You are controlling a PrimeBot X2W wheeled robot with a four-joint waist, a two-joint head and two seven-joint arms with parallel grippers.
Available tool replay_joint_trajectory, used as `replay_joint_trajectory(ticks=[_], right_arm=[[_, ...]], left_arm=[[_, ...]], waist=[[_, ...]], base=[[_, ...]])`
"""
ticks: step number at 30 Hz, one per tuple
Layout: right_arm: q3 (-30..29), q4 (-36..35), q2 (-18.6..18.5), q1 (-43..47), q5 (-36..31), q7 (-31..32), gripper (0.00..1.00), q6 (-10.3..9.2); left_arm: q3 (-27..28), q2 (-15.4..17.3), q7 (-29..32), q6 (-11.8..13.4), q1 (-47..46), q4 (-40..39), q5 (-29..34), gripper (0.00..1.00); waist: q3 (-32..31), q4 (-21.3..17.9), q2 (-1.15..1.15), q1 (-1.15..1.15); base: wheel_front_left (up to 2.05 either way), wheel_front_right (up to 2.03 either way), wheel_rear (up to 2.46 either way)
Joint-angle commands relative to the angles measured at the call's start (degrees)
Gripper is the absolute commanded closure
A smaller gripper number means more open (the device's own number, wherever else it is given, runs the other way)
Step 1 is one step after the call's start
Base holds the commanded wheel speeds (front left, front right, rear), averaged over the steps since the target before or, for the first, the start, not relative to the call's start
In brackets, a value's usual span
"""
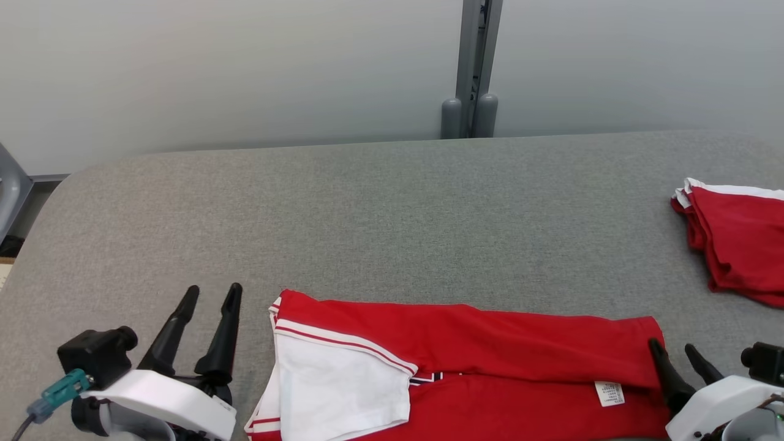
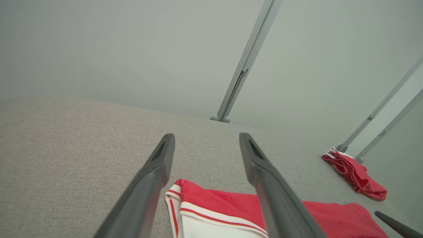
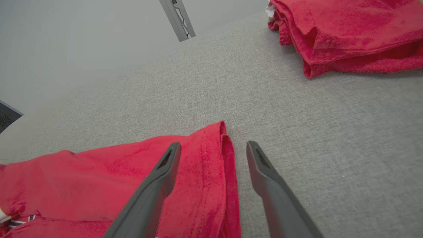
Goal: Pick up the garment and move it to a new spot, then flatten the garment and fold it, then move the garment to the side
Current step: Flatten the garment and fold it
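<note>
The red garment (image 1: 490, 343) lies half folded between the left gripper (image 1: 214, 288) and right gripper (image 1: 672, 345), both open and empty, so I think more folding and moving it aside are left.

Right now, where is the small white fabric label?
In the head view the label lies on the red-and-white garment, near its right end, just left of the right gripper.

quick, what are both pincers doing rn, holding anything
left pincer: open, empty, beside the garment at its left end
right pincer: open, empty, at the garment's right edge
</note>
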Motion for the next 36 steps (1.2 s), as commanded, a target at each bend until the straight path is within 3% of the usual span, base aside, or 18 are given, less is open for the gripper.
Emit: replay_joint_trajectory(ticks=[1, 12, 18, 19, 21, 22, 30, 36], right_arm=[[-0.5, 1.6, 0.5, 0.6, -0.9, 0.8, 0.00, 0.01], [-2.7, 8.8, 4.3, -1.4, -1.0, 8.2, 0.00, 0.01], [-2.5, 8.0, 5.3, -1.6, -1.0, 9.3, 0.01, 0.02], [-2.5, 7.6, 5.3, -1.8, -1.0, 9.2, 0.55, 0.02], [-2.5, 7.2, 5.3, -2.1, -1.1, 9.3, 0.93, 0.02], [-2.5, 7.1, 5.3, -2.3, -1.2, 9.3, 1.00, 0.02], [-3.4, 5.3, 4.7, -3.3, -1.9, 6.5, 1.00, 0.02], [-4.7, 3.6, 2.4, -4.5, -1.9, 5.0, 1.00, 0.01]], left_arm=[[0.5, -0.9, -0.3, -0.4, 0.8, 0.5, 1.3, 0.00], [1.6, -5.7, -0.3, -2.8, 1.6, 3.2, 4.8, 0.00], [1.8, -6.9, -0.3, -3.7, 1.4, 4.1, 5.4, 0.00], [1.9, -7.0, -0.3, -3.8, 1.5, 4.3, 5.4, 0.00], [1.9, -7.3, -0.3, -4.3, 1.5, 4.6, 5.8, 0.00], [1.9, -7.5, -0.3, -4.3, 1.5, 4.8, 5.8, 0.00], [2.9, -8.5, -0.3, -5.1, 1.5, 5.3, 7.3, 0.00], [5.8, -9.5, -0.3, -4.3, 2.4, 5.4, 12.8, 0.00]], waist=[[0.3, 0.4, 0.00, 0.00], [0.6, 1.6, 0.00, 0.00], [0.6, 2.1, 0.00, 0.00], [0.6, 2.1, 0.00, 0.00], [0.6, 2.2, 0.00, 0.00], [0.6, 2.3, 0.00, 0.00], [0.6, 2.5, 0.00, 0.00], [0.3, 2.2, 0.00, 0.00]], base=[[0.00, 0.00, 0.00], [0.00, 0.00, 0.00], [0.00, 0.00, 0.00], [0.00, 0.00, 0.00], [0.00, 0.00, 0.00], [0.00, 0.00, 0.00], [0.00, 0.00, 0.00], [0.00, 0.00, 0.00]])
